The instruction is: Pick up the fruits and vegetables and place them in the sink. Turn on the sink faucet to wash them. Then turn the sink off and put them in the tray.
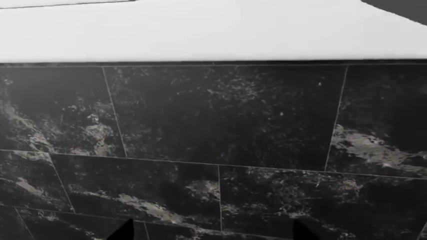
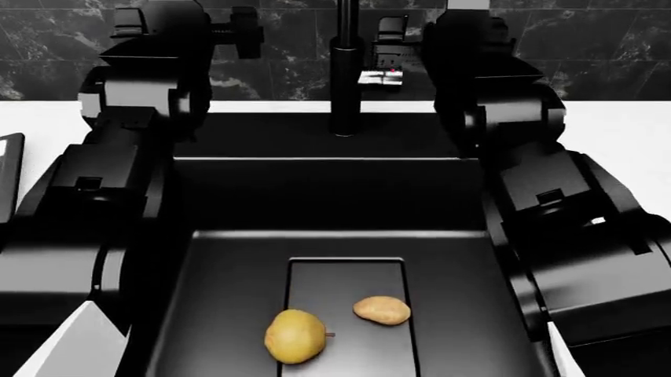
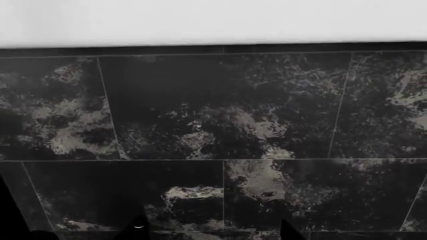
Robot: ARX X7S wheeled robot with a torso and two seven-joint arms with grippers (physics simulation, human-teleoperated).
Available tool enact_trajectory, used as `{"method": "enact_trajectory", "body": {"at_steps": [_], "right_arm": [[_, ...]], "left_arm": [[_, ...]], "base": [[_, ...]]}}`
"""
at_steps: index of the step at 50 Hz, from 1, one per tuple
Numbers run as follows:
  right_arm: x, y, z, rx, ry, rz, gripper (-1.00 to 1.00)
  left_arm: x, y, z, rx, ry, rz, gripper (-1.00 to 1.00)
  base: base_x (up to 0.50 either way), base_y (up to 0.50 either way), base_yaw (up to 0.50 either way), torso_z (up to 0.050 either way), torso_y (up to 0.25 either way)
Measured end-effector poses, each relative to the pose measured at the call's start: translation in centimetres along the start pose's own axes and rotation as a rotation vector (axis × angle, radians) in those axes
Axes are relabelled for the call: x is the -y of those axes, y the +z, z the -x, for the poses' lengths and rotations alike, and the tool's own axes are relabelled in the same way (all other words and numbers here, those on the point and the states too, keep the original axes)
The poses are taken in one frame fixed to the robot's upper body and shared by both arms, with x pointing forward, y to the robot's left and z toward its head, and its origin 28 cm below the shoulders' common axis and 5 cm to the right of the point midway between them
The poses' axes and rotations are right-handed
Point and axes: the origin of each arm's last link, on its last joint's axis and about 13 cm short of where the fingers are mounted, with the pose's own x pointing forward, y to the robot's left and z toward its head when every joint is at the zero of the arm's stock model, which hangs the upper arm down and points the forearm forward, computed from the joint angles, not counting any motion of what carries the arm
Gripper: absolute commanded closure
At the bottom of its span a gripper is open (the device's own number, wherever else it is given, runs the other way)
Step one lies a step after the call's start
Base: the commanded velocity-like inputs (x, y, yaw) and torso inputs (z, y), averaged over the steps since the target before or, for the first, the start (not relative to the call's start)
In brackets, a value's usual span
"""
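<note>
In the head view a yellow egg-shaped fruit (image 2: 295, 336) and a smaller tan potato (image 2: 382, 310) lie side by side on the drain plate (image 2: 346, 275) of the black sink (image 2: 210, 298). The black faucet column (image 2: 344, 71) rises behind the basin, its silver lever (image 2: 379, 77) on its right side. Both arms are raised at the back. My left gripper (image 1: 213, 231) is open and empty, facing the dark marble wall. My right gripper (image 3: 213, 231) is also open and empty, facing the same wall, and the right arm's end is close to the lever.
White countertop (image 2: 614, 133) runs along both sides of the sink. A black marble tiled wall (image 2: 598, 47) stands behind it. A dark flat edge (image 2: 9, 173) shows at the far left of the counter. My arms (image 2: 94, 204) flank the basin.
</note>
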Motion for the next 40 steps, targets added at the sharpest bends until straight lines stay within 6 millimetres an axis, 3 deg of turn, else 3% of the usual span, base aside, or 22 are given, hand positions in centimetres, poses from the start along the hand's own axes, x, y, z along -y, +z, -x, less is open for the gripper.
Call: {"method": "enact_trajectory", "body": {"at_steps": [14,22,40], "right_arm": [[0.0,0.3,0.0,0.006,-0.003,-0.001,-1.00],[-0.1,0.2,0.0,0.006,-0.001,-0.002,-1.00],[-0.2,-0.2,0.0,-0.002,0.002,-0.006,-1.00]], "left_arm": [[0.1,0.9,0.1,0.025,-0.009,0.004,-1.00],[0.2,1.0,0.1,0.038,-0.008,-0.006,-1.00],[0.2,0.8,0.0,0.035,-0.001,0.006,-1.00]], "base": [[0.00,0.00,0.00,0.000,-0.006],[0.00,0.00,0.00,0.000,-0.250],[0.00,0.00,0.00,0.000,0.000]]}}
